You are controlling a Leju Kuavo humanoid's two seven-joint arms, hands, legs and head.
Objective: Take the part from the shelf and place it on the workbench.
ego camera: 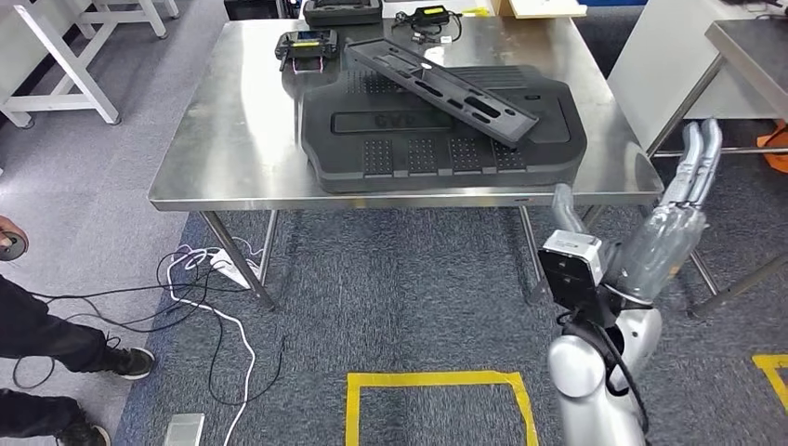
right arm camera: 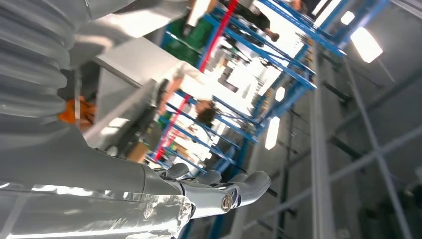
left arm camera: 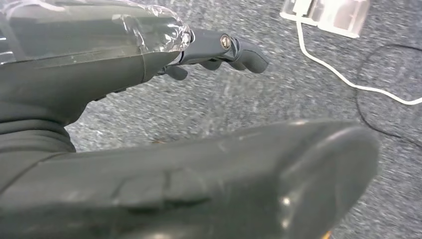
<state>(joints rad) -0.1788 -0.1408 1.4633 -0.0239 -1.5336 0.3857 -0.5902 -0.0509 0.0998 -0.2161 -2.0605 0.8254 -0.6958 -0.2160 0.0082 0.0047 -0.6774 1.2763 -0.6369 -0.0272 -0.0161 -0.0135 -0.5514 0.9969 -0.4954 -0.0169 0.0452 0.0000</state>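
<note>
A steel workbench (ego camera: 232, 139) stands ahead of me. On it lies a large black moulded panel (ego camera: 446, 135), and a long black slotted part (ego camera: 441, 85) rests diagonally across its top. My right hand (ego camera: 692, 172) is raised beside the bench's right end, clear of the parts, with its fingers stretched out and nothing in them. The right wrist view shows that right hand (right arm camera: 199, 196) against shelving and ceiling lights. My left hand (left arm camera: 149, 99) hangs over grey carpet, fingers (left arm camera: 224, 50) apart from the thumb, holding nothing.
Handheld controllers (ego camera: 307, 46) and a small device (ego camera: 429, 19) sit at the bench's back. A second table (ego camera: 753, 46) stands to the right. A power strip (ego camera: 223, 265) with cables lies under the bench's left leg. A person's legs (ego camera: 56, 344) are at the left. Yellow floor tape (ego camera: 437, 381) marks a square.
</note>
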